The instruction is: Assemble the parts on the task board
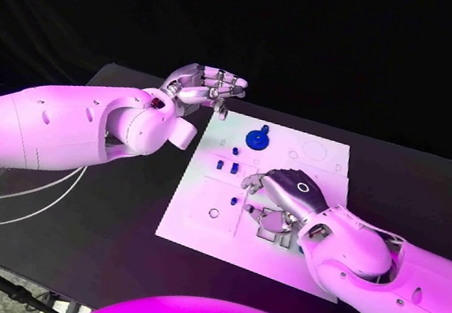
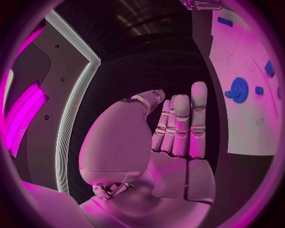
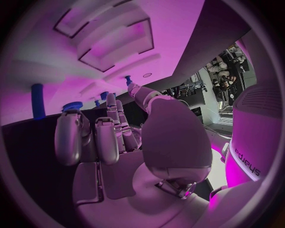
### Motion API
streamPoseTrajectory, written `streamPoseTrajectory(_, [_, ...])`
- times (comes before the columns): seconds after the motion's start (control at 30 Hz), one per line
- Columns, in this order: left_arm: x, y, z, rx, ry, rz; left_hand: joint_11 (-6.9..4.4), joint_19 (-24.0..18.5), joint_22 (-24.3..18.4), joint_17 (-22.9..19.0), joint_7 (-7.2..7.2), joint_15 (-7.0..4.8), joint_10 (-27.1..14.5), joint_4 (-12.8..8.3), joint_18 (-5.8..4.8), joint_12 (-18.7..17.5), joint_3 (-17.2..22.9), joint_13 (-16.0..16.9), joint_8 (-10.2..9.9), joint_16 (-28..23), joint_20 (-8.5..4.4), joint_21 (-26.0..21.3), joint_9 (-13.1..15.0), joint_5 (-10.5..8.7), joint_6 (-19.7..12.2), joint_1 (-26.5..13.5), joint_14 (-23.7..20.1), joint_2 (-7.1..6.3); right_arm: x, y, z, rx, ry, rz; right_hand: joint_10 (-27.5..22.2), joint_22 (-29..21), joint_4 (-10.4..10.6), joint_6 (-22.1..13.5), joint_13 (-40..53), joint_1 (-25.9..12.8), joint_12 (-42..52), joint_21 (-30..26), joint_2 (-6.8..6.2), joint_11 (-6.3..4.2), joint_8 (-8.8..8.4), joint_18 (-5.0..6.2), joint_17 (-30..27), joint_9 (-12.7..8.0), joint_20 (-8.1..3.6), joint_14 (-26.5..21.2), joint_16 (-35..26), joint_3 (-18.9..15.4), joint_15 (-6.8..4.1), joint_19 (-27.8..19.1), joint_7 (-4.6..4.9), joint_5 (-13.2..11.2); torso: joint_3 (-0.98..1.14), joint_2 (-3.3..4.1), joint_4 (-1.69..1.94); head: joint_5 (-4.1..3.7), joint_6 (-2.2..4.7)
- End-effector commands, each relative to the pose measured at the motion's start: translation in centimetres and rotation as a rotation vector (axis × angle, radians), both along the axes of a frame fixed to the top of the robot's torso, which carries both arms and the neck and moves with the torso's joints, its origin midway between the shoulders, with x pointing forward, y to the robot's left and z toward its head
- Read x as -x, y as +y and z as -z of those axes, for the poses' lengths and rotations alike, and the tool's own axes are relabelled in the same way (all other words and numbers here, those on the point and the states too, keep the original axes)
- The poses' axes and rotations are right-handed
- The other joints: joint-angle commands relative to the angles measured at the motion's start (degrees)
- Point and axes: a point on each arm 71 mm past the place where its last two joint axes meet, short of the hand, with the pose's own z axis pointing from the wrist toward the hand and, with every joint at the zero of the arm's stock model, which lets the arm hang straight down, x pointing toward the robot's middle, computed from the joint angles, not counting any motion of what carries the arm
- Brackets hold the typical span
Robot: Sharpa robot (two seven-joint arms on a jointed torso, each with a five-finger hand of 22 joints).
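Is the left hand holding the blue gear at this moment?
No. In the left wrist view the left hand has nothing in its fingers, and the blue gear lies apart on the task board.

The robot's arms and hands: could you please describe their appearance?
Both arms are smooth, rounded white shells with small dark holes. The left hand and right hand are silver, segmented metal; the right has a small ring marking on its back. Thin pale cables trail beneath the left arm.

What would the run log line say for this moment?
left hand: open, off the task board | right hand: over board, grip unclear | blue gear: on board
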Motion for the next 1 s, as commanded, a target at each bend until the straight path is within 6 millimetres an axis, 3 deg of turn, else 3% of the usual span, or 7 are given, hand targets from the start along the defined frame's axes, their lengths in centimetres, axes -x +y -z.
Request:
streamPoseTrajectory(0.03, [0.0,0.0,0.0,0.008,0.000,0.006,-0.09,-0.4,0.0,0.0,-0.07,-0.08,-0.5,0.0,0.67,0.3,0.3,0.1,-0.2,-0.2,0.19,-0.2,0.0,0.29,-0.4,-0.6,-0.4,-0.18,-0.4,-1.3,-1.6,-0.043,-0.014,0.046,-0.1,8.1,0.1,0.5,0.1,0.0,0.6,0.2,0.30,-0.21,0.31,0.83,0.0,0.1,-0.11,2.3,-0.2,-0.5,-0.22,0.1,-0.08,0.5,-0.02,0.00,-0.07,-0.74,0.59])
streamPoseTrajectory(0.2, [0.1,0.1,0.0,0.007,0.001,0.005,-0.09,-0.4,0.0,0.0,-0.07,-0.08,-0.5,0.0,0.67,0.3,0.3,0.1,-0.2,-0.2,0.19,-0.2,0.0,0.29,-0.4,-0.6,-0.4,-0.18,-2.3,-4.4,-3.7,-0.005,0.033,0.115,-0.2,7.9,0.2,0.5,0.1,-0.2,0.7,-0.1,0.11,-0.22,0.23,0.87,0.1,0.0,-0.13,2.4,-0.2,-1.0,-0.23,0.0,-0.05,0.7,-0.07,-0.02,-0.11,-2.34,1.42])
streamPoseTrajectory(0.37, [0.1,0.1,0.0,0.006,0.002,0.006,-0.09,-0.4,0.0,0.0,-0.07,-0.08,-0.5,0.0,0.67,0.3,0.3,0.1,-0.2,-0.2,0.19,-0.2,0.0,0.29,-0.4,-0.6,-0.4,-0.18,-4.4,-7.4,-4.7,0.095,0.064,0.176,-2.7,7.0,1.3,-0.2,-0.4,-0.1,1.2,-2.4,0.10,-0.20,-0.24,1.25,0.6,-0.2,-0.17,2.5,0.1,-6.1,-0.23,-0.7,-0.78,1.3,-0.15,-0.06,-0.14,-3.26,1.97])
streamPoseTrajectory(0.47, [0.1,0.1,0.0,0.006,0.003,0.007,-0.09,-0.4,0.0,0.0,-0.07,-0.08,-0.5,0.0,0.67,0.3,0.3,0.1,-0.2,-0.2,0.19,-0.2,0.0,0.29,-0.4,-0.6,-0.4,-0.18,-5.2,-8.6,-4.9,0.138,0.071,0.192,-4.3,6.5,2.3,-0.4,-0.9,2.1,2.1,-3.9,1.49,0.08,-0.42,1.48,0.1,-0.3,0.06,2.3,-0.1,-12.6,0.03,-1.1,-1.26,2.1,-0.08,0.00,-0.07,-3.60,2.22])
streamPoseTrajectory(0.63, [0.1,0.1,0.1,0.006,0.004,0.007,-0.09,-0.4,0.0,0.0,-0.07,-0.08,-0.5,0.0,0.67,0.3,0.3,0.1,-0.2,-0.2,0.19,-0.2,0.0,0.29,-0.4,-0.6,-0.4,-0.18,-5.7,-8.9,-4.7,0.172,0.083,0.190,-4.8,6.4,3.3,-0.3,-1.1,4.5,3.3,-4.1,2.71,0.07,-0.53,1.49,0.3,-0.5,0.10,2.4,0.0,-16.4,0.04,-1.0,-1.57,2.3,0.09,0.05,-0.23,-3.63,2.13])
streamPoseTrajectory(0.73, [0.1,0.0,0.1,0.006,0.004,0.010,-0.07,-0.4,0.0,-0.1,-0.05,-0.06,-0.6,0.0,0.67,0.4,0.3,0.1,-0.2,-0.2,0.21,-0.2,0.0,0.29,-0.5,-0.6,-0.4,-0.16,-5.7,-8.8,-4.2,0.182,0.098,0.184,-4.5,6.5,3.5,0.0,-1.1,5.3,3.8,-3.9,3.28,-0.05,-0.42,1.45,0.4,-0.5,0.03,2.4,0.1,-16.6,-0.04,-0.8,-1.73,2.4,-0.10,0.03,-0.02,-3.92,2.28])
streamPoseTrajectory(1.0, [0.1,0.1,0.1,0.005,0.005,0.008,-0.07,-0.4,0.0,-0.1,-0.05,-0.06,-0.6,0.0,0.67,0.4,0.3,0.1,-0.2,-0.2,0.21,-0.2,0.0,0.29,-0.5,-0.6,-0.4,-0.16,-5.4,-8.2,-2.8,0.194,0.140,0.166,-3.3,6.9,3.9,0.7,-1.1,6.2,5.0,-3.1,3.90,-0.41,-0.25,1.31,-0.1,-0.6,-0.19,2.3,-0.1,-16.5,-0.33,-0.4,-1.43,2.5,-0.06,0.07,-0.03,-3.79,2.17])
